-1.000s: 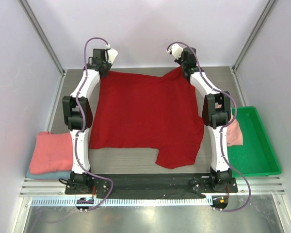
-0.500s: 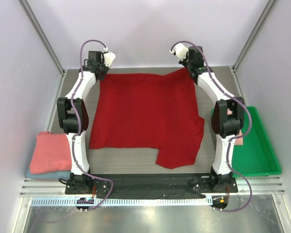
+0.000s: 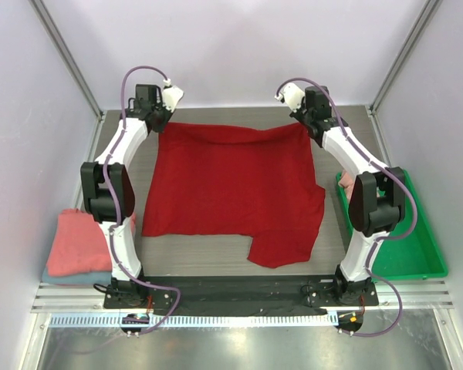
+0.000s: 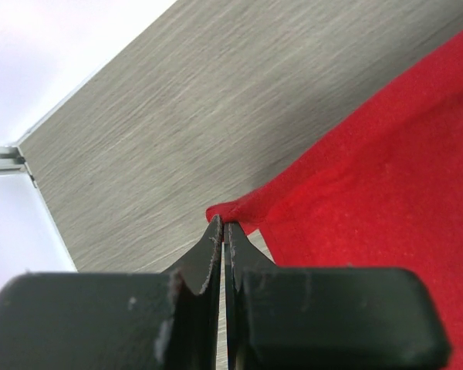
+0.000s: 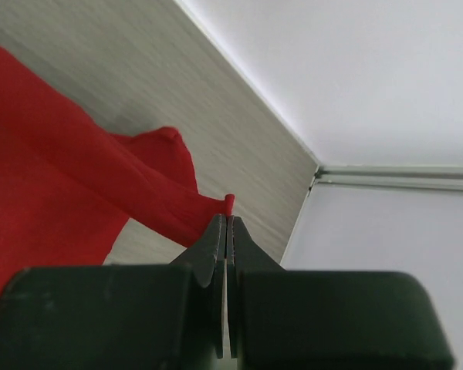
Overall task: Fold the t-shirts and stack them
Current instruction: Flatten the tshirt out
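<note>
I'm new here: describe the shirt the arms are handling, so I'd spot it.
On the table between the arms lies the deep red t-shirt, spread open. The left claw and right claw pinch its far corners; the pink pile nearby is folded.

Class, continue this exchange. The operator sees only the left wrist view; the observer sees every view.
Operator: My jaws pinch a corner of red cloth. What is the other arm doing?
Observer: The right gripper has its jaws shut on the deep red t-shirt's other far corner.
Operator: Is the shirt off the table?
Observer: Mostly not; it lies spread on the table, one sleeve toward the near edge.
Operator: Where is the stack?
Observer: At the near left: folded salmon-pink t-shirts on a pale blue-grey one.
</note>
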Tool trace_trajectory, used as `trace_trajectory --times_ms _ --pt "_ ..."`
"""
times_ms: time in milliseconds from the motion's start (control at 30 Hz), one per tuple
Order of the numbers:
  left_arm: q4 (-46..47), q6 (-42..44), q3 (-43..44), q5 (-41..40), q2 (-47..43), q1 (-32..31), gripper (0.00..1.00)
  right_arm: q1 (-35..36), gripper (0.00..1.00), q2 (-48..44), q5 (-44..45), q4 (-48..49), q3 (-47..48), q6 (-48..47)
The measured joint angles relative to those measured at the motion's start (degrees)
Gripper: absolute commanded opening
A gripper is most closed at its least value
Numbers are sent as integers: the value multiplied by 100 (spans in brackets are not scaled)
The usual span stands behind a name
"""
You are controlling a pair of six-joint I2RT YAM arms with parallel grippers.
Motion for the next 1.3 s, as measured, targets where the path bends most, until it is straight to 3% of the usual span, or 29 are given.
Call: trace_trajectory --times_ms 200,467,667,1300 --pt "-13 0 4 37 -9 0 0 0 1 -4 15 -68 -33 66" --pt "-85 -258 979 28 262 0 0 -17 1 1303 61 50 2081 433" --pt "-61 -352 1331 -57 367 -2 0 -162 1 2175 57 125 3147 977" --pt "35 -72 1593 -708 1047 0 0 -675 1 3335 -122 83 3709 1626"
